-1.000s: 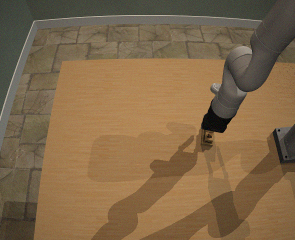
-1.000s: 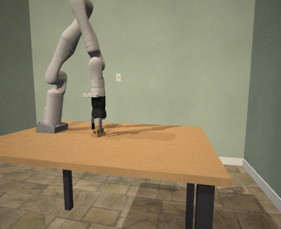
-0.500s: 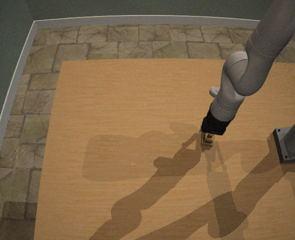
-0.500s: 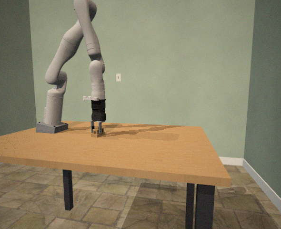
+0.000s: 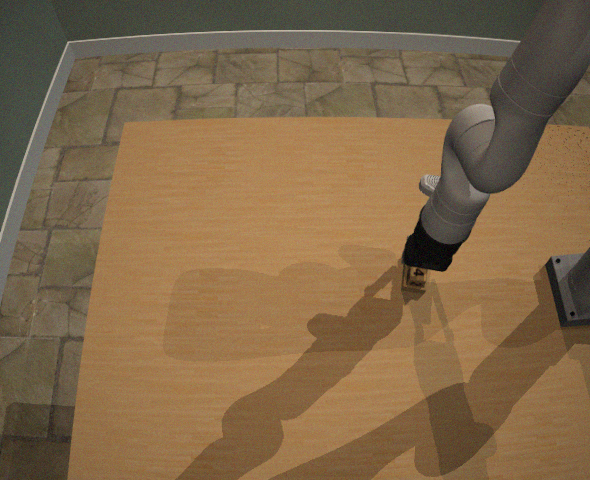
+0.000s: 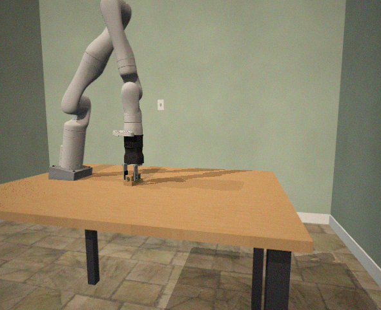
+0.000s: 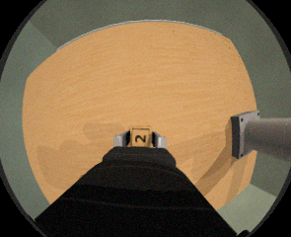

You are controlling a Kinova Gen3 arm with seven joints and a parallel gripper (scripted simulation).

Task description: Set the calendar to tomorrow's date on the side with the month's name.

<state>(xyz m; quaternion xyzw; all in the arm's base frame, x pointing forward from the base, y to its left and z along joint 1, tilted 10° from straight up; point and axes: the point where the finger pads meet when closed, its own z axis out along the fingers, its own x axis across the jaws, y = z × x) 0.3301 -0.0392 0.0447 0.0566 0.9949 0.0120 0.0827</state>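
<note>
Item: calendar, one tray [image 5: 413, 289] [image 6: 128, 183] [image 7: 141, 126] with cubes, standing on the worktop [image 5: 207, 206] [image 6: 170, 203] [image 7: 135, 74], near the arm's base [image 5: 558, 289] [image 6: 62, 174] [image 7: 237, 138] and under the hand [image 5: 429, 253] [image 6: 130, 177] [image 7: 140, 136]. Markings: a 4 legible from above on a cube face [image 5: 417, 273]; a 2 on the cube top [image 7: 140, 138] in the wrist view; a 9 on a side [image 6: 128, 179] in the exterior view. Which of these belong to the same cube cannot be told, nor can the month side or the full date. Step in hand: by judgement, lining up on a cube for a grasp, the date change itself apparently still to be done. Next move called for: settle the fingers evenly about the intended cube, low enough for a sure hold yet off the tray, then close, lift straight up and turn the wanted digit to the month side, upright. Risk: a finger catching the neighbouring cube or the tray wall and dragging the lot. Hand: open, fingers apart, one on either side of the cube with the 2, gripping nothing; pointed down, fingertips at about cube height in the exterior view. Arm [image 5: 453, 201] [image 6: 130, 103]: bent high, reaching out from its base, last links dropping almost plumb to the tray; from above it covers part of the calendar.
</note>
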